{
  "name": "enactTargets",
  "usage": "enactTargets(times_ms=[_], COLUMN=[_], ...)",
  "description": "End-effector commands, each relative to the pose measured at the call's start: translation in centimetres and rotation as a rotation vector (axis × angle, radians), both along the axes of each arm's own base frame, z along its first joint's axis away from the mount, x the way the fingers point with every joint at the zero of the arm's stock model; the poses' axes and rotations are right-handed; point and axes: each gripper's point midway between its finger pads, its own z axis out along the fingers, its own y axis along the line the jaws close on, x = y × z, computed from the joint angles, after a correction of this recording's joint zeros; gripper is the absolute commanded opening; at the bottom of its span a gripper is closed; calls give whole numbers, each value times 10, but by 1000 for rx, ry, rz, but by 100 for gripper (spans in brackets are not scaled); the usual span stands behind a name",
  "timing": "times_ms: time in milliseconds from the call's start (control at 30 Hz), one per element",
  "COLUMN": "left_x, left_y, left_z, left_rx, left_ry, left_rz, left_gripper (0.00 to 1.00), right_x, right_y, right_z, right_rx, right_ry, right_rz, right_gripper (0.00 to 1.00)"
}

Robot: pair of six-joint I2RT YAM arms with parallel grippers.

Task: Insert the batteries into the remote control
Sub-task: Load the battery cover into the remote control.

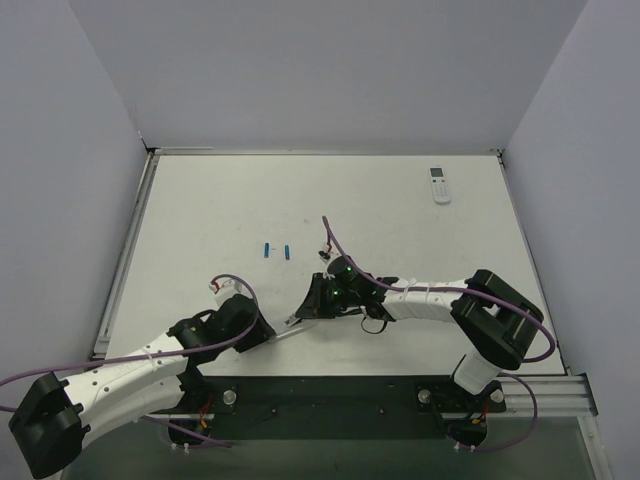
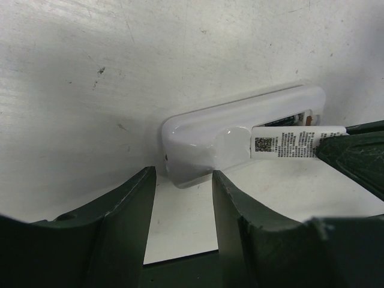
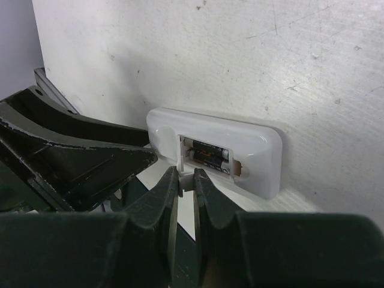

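The slim white remote control (image 3: pixel 258 150) lies back up on the table between my two grippers, its battery compartment open. Two dark batteries (image 3: pixel 207 153) sit inside the compartment. My right gripper (image 3: pixel 186 177) is shut on the white battery cover (image 2: pixel 288 143), which carries a printed label and is held at the compartment's edge. My left gripper (image 2: pixel 183 180) is open, with the remote's rounded end (image 2: pixel 192 144) just beyond its fingertips. Two small blue batteries (image 1: pixel 267 249) (image 1: pixel 287 249) lie side by side on the table, beyond both grippers (image 1: pixel 268 335) (image 1: pixel 305 308).
A rounder white remote with a small dark-framed screen (image 1: pixel 440 184) lies at the far right of the table. A purple cable (image 1: pixel 335 243) loops over the right arm. Grey walls close in the table on the left, right and back.
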Motion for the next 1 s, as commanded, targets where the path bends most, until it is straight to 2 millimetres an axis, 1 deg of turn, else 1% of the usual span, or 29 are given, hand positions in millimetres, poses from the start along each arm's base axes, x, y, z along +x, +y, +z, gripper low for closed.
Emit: enactTargets(times_ms=[0,267,500,633,800,967], left_x=[5,6,5,6,7,6], left_y=[-12,-15,-15,-16,-16,-16], left_z=[7,9,10,12,13,13], left_rx=[-61,-82,-95,-101,-102,-101], left_ry=[-24,-27,-32,-35,-39,-37], left_rz=[2,0,3,5,6,5], left_gripper=[52,52,52,52,52,52], right_x=[1,-2,-2,-2,-1,-2], right_y=[6,8,6,5,3,4], right_z=[5,2,0,2,2,2], right_rx=[-10,-25,-43,-44,-52,-58], right_ry=[-12,-6,4,-7,-13,-13], right_rz=[-1,10,0,-2,-5,2], right_gripper=[0,0,7,16,23,32])
